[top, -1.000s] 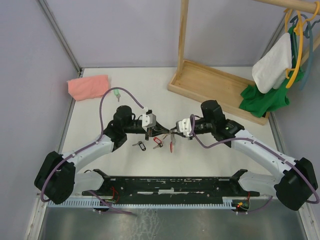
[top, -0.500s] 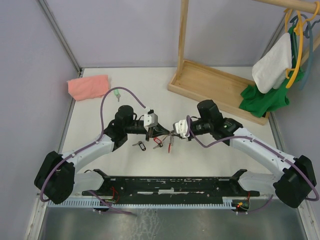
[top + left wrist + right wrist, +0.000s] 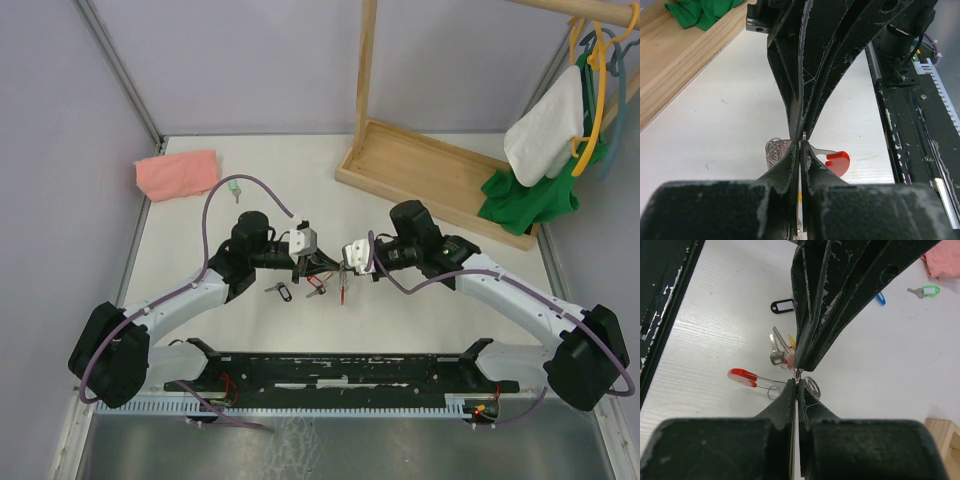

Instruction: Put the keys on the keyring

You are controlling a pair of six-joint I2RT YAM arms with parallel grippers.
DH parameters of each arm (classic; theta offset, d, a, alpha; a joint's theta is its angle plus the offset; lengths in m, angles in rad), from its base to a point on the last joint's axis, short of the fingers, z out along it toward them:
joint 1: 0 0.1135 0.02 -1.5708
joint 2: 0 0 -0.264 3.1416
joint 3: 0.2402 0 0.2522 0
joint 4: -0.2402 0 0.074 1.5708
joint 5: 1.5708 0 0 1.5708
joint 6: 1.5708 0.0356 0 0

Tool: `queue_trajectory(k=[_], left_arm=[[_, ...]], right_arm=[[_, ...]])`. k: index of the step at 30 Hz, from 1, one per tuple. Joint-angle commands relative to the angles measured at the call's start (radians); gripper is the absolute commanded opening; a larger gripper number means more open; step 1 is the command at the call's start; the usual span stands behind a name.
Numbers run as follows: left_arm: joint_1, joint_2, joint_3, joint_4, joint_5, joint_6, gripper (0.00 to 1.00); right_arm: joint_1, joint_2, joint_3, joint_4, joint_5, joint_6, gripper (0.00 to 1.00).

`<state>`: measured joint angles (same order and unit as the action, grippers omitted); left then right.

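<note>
My left gripper (image 3: 322, 266) and right gripper (image 3: 343, 264) meet tip to tip above the middle of the table. In the left wrist view, the left gripper (image 3: 801, 150) is shut on a thin thing, and a sliver of yellow tag shows between its fingers. The right gripper (image 3: 797, 384) is shut on thin silver wire, apparently the keyring's. The keyring's red crescent (image 3: 742, 376) and coiled loop (image 3: 774, 150) hang just below the tips, and the crescent also shows from above (image 3: 343, 290). On the table lie a red-tagged key (image 3: 782, 356), a black-tagged key (image 3: 781, 305), a blue-tagged key (image 3: 881, 298) and a green-tagged key (image 3: 233, 187).
A pink cloth (image 3: 176, 173) lies at the back left. A wooden rack base (image 3: 430, 175) stands at the back right, with a green cloth (image 3: 530, 195) and hangers at its right end. The black arm mount (image 3: 340, 370) runs along the near edge.
The right gripper has closed and dipped slightly, and the left gripper has stayed about where it was. Their tips, close together a second ago, are still so.
</note>
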<state>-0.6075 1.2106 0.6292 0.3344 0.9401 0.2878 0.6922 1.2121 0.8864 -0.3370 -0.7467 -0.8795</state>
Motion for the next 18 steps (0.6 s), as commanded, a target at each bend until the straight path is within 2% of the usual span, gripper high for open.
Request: queue_trajectory(k=[1, 9, 18], left_arm=[[-0.005, -0.015, 0.052, -0.004, -0.028, 0.056, 0.03], [0.024, 0.015, 0.058, -0.029, -0.060, 0.017, 0.03], [0.062, 0.079, 0.052, 0.033, 0.022, -0.038, 0.03]], right_arm=[[0.004, -0.019, 0.026, 0.073, 0.027, 0.030, 0.01], [-0.025, -0.118, -0.109, 0.397, 0.024, 0.208, 0.01], [-0.089, -0.112, -0.278, 0.954, -0.062, 0.512, 0.01]])
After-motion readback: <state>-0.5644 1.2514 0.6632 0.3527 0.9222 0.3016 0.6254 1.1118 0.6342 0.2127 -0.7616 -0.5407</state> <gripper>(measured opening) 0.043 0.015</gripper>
